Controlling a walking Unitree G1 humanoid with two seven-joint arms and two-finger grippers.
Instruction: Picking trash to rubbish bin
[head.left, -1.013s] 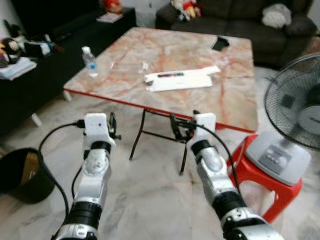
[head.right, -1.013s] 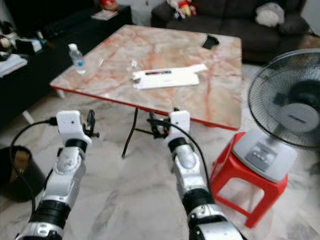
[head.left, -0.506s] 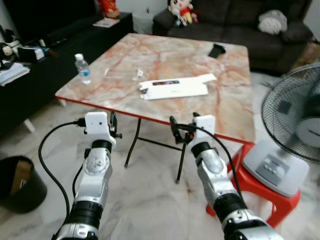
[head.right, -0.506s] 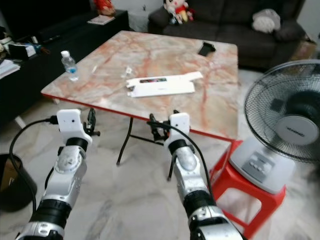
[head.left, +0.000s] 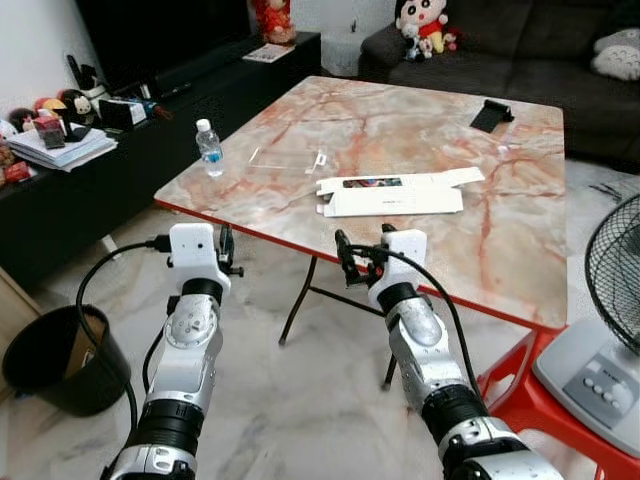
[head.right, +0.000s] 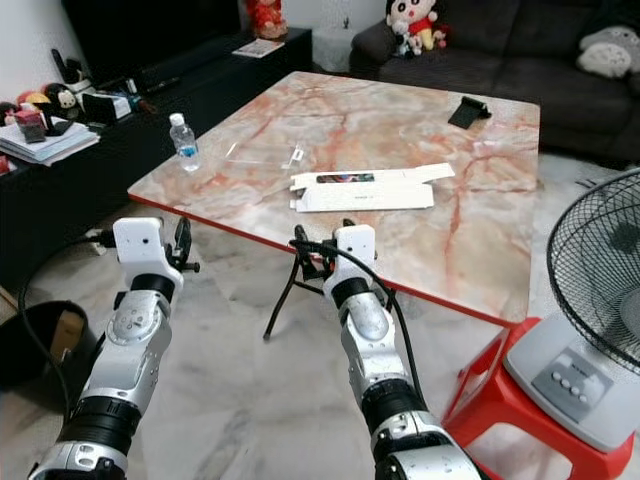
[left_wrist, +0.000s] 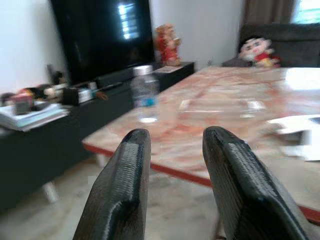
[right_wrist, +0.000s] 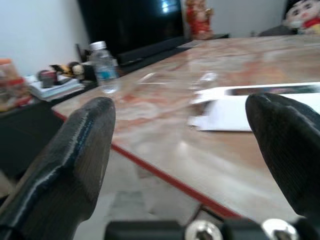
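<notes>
Left eye view: a marble-patterned table (head.left: 400, 130) with a red edge stands ahead. A small water bottle (head.left: 208, 146) stands upright near its left corner, a flattened white carton (head.left: 395, 192) lies toward the near edge, a clear plastic wrapper (head.left: 285, 160) lies between the two, and a dark phone-like object (head.left: 490, 114) sits near the far edge. A black rubbish bin (head.left: 62, 360) stands on the tiled floor, well left of the table. The left gripper (head.left: 226, 256) and right gripper (head.left: 348, 262) are both raised before the near edge — neither touches anything.

Right eye view: a grey fan (head.right: 598, 330) sits on a red stool (head.right: 500, 400) at the right.

Left wrist view: the fingers (left_wrist: 120, 195) stand apart and empty, the bottle beyond them.

Right wrist view: the fingers (right_wrist: 75, 160) are spread wide — empty — with the carton on the table ahead.
</notes>
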